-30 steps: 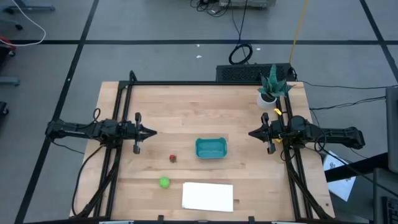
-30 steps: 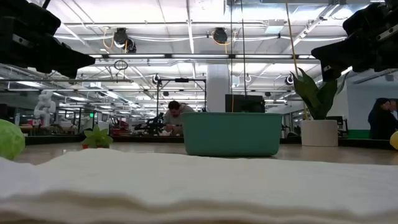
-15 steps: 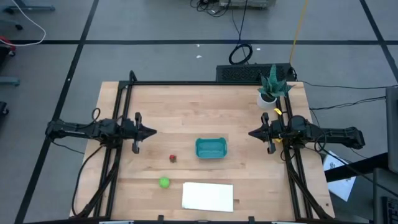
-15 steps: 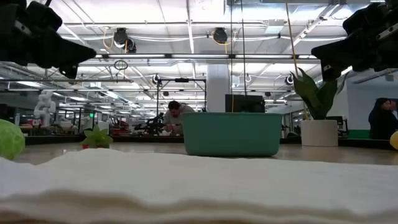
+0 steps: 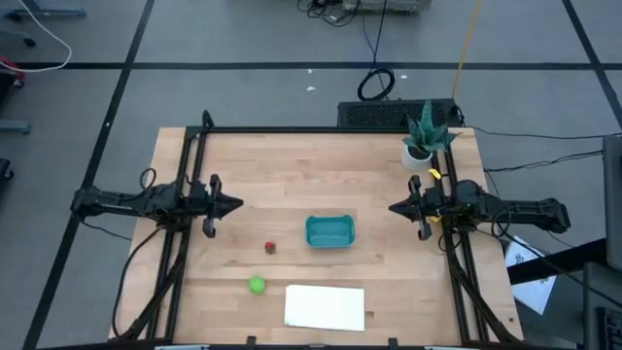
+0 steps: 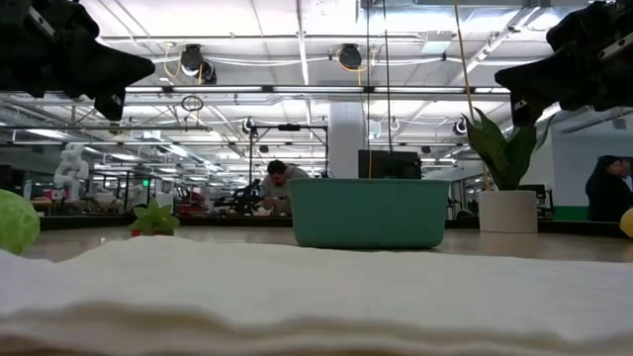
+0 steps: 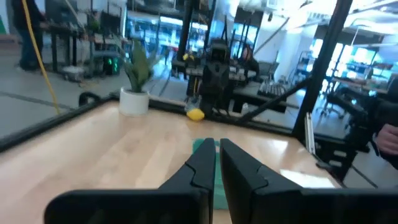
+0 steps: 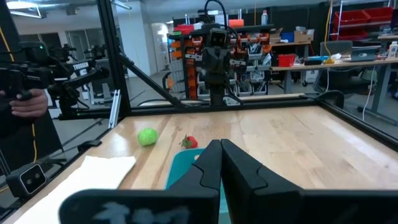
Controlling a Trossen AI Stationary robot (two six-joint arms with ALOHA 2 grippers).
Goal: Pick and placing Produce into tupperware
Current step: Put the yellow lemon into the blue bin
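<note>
The teal tub (image 5: 329, 230) stands on its base at the table's middle; it also shows in the low view (image 6: 368, 213). The dark red fruit (image 5: 269, 247) lies left of it, and the green ball (image 5: 257, 285) lies nearer the front edge. The yellow lemon (image 5: 434, 176) lies by the right arm, near the potted plant. My left gripper (image 5: 237, 205) hovers shut left of the tub, pointing at it. My right gripper (image 5: 393, 208) hovers shut right of the tub. Both are empty.
A flat white sheet (image 5: 325, 307) lies at the front edge, right of the green ball. A potted plant (image 5: 423, 136) stands at the far right corner. Black frame rails (image 5: 292, 129) border the table. A person's hand (image 8: 25, 99) shows beyond the table.
In the low view my left gripper's outline has changed: it has turned or tipped a little while staying over the table's left part. The fruits and the tub have stayed in place.
</note>
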